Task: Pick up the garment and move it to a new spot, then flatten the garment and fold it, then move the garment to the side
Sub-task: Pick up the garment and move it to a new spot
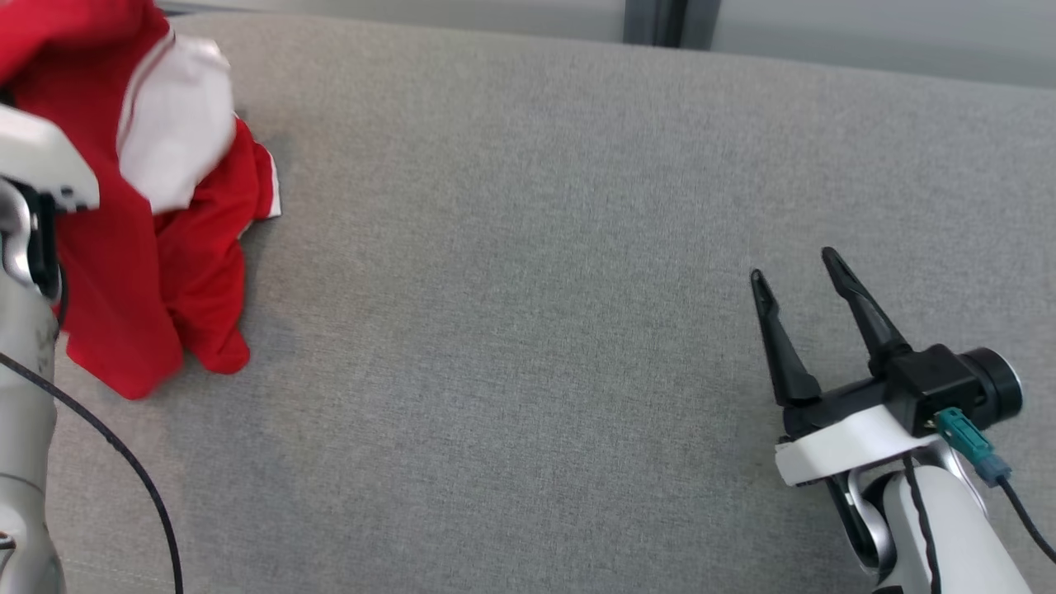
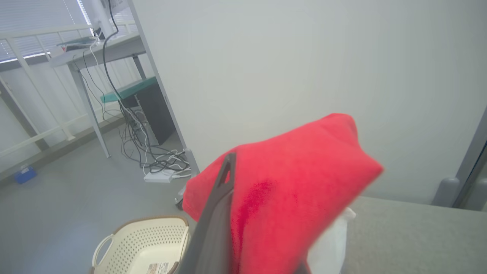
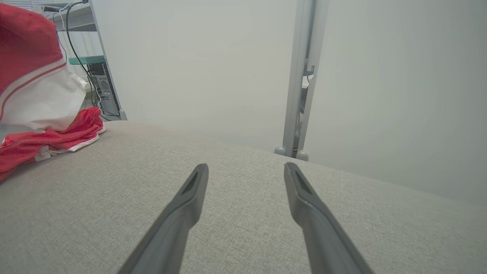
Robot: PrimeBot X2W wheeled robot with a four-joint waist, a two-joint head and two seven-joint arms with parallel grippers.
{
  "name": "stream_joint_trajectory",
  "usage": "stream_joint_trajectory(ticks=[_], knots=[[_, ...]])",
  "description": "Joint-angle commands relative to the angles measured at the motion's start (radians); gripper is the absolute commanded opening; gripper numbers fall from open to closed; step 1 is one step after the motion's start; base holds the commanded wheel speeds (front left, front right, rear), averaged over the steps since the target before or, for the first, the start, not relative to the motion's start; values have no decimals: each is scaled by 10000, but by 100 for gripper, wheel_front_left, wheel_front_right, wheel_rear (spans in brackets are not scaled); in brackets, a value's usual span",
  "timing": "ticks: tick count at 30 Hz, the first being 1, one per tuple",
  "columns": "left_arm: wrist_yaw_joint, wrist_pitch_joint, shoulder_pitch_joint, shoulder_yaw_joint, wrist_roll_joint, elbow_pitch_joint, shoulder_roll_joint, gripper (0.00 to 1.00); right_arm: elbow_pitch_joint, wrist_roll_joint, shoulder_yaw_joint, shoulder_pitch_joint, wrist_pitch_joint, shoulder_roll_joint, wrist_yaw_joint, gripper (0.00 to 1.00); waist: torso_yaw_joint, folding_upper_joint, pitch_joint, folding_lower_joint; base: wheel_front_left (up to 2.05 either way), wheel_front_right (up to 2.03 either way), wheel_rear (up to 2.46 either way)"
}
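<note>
Left gripper (image 2: pixel 233 167) is clamped tight on the red-and-white garment (image 1: pixel 140 272), which hangs bunched from it at the left end of the grey cushion (image 1: pixel 528 289). Right gripper (image 1: pixel 794 266) hovers with fingers spread, well apart from it.

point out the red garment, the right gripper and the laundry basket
red garment (image 1: pixel 124 313): head view, lower red fold
right gripper (image 1: pixel 791 262): head view, midway between fingertips
laundry basket (image 2: pixel 152 234): left wrist view, perforated wall
</note>
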Motion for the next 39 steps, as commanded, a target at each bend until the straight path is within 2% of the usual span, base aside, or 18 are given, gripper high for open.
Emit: stream_joint_trajectory(ticks=[1, 6, 10, 16, 25, 33, 39], knots=[[17, -65, -73, 25, 39, -557, -28, 0, 16, -24, -154, 129, -49, -19, 9, 100, 59, 0, -332, 0, 0, 0, 0], [-86, -57, 695, -5, 155, -2940, -355, 0, -17, 55, -518, 358, -49, 22, 9, 100, 56, 0, -903, 0, 0, 0, 0], [-391, -61, 1256, -250, 154, -4216, -778, 0, -76, 275, -682, 508, -49, 15, 9, 100, -116, 0, -1313, 0, 0, 0, 0], [-833, -27, 1842, -908, 105, -5023, -1415, 0, -136, 333, -1067, 576, -49, 18, 7, 100, -528, 0, -1677, 0, 0, 0, 0], [-1195, 313, 2987, -2335, -120, -6023, -2450, 0, -167, 57, -1725, 544, -49, 21, 7, 100, -1966, 0, -1731, 0, 0, 0, 0], [-768, 187, 3546, -3912, -566, -5669, -2712, 0, -243, 48, -2200, 131, -48, 19, 6, 100, -3710, 0, -1116, 0, 0, 0, 0], [31, 29, 3343, -5444, -983, -4699, -2707, 0, -311, 308, -2286, -123, -48, 22, 6, 100, -4995, 0, -567, 0, 0, 0, 0]])
